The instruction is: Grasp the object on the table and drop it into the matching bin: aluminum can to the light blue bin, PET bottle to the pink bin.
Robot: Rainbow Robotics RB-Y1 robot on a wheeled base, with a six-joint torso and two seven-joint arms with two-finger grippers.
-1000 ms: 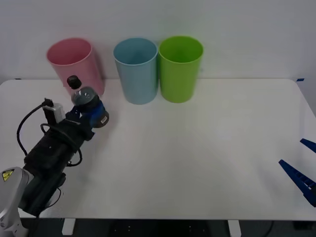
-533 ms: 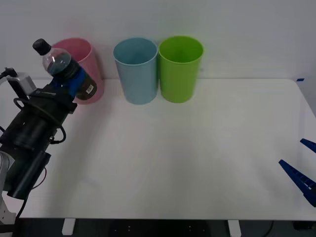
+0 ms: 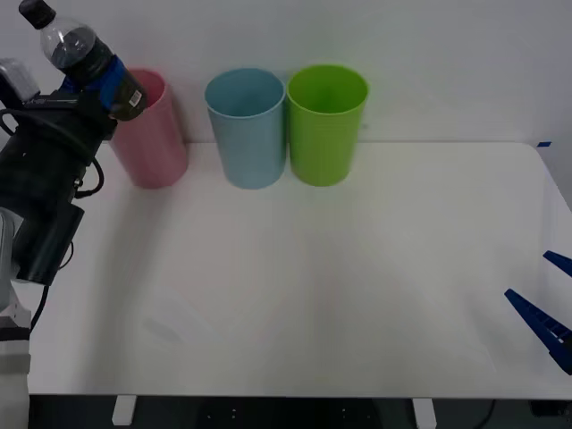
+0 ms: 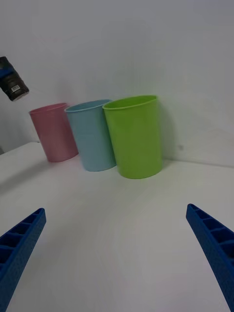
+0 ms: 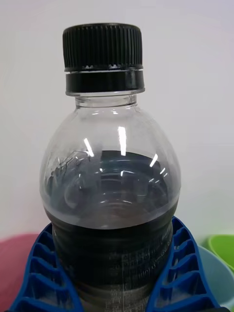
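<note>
The PET bottle (image 3: 70,45), clear with a black cap and a dark label, is held high in the air at the far left. My left gripper (image 3: 96,73) is shut on its labelled lower half. The bottle tilts, cap up and to the left, and its base hangs at the near-left rim of the pink bin (image 3: 156,138). The light blue bin (image 3: 248,125) stands just right of the pink one. In the left wrist view the bottle (image 5: 112,190) stands between the blue fingers (image 5: 41,273). My right gripper (image 3: 547,295) waits open at the table's right edge.
A bright green bin (image 3: 326,121) stands right of the light blue one; all three line the back of the white table (image 3: 340,286). The right wrist view shows the pink bin (image 4: 53,131), the light blue bin (image 4: 92,134), the green bin (image 4: 134,136) and the bottle's base (image 4: 12,85).
My left arm has lifted the bottle from well above the table, up and to the left, to above the height of the pink bin's rim. The right arm has not moved.
</note>
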